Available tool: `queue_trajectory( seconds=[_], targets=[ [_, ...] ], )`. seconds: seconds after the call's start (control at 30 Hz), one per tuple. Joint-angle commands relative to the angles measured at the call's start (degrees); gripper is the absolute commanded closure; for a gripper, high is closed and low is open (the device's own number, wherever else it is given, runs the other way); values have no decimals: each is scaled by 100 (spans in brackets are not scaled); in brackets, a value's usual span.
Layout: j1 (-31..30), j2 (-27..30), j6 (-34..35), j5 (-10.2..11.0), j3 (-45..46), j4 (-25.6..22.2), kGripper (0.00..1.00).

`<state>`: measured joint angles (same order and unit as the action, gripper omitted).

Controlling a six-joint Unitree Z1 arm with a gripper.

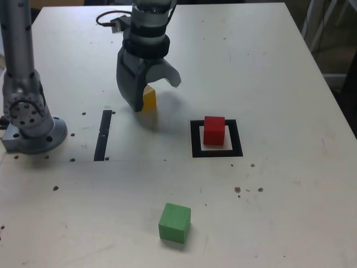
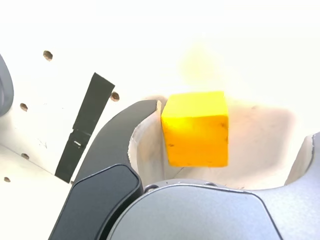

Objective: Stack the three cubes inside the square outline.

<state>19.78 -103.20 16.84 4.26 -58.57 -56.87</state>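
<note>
While red cube (image 1: 214, 130) sits in square outline (image 1: 195, 139), tool (image 1: 149, 96) spread around yellow cube (image 1: 149, 99).

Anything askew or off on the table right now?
Nothing damaged or spilled. The red cube sits inside the square outline, nudged toward its far edge. The open gripper straddles the yellow cube, one finger touching it. The green cube sits slightly rotated.

1. No text, label, brand, number or sign can be read in either view.
2. The red cube (image 1: 214, 129), yellow cube (image 2: 196, 128) and green cube (image 1: 174, 222) show plain faces.
</note>
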Motion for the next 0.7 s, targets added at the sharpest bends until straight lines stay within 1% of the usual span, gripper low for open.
queue_trajectory(
  seconds=[0.0, 0.1, 0.2, 0.37, 0.57, 0.67],
  targets=[
    [37, -52, -11, 64, -16, -27, 7],
    [76, -79, -29, 137, -34, -109, 10],
    [108, -85, -78, 161, -37, -212, 16],
    [131, -78, -197, 122, -43, -272, 25],
    [131, -66, -302, 58, -52, -145, 37],
    [133, -64, -323, 52, -41, -88, 40]
  ],
)
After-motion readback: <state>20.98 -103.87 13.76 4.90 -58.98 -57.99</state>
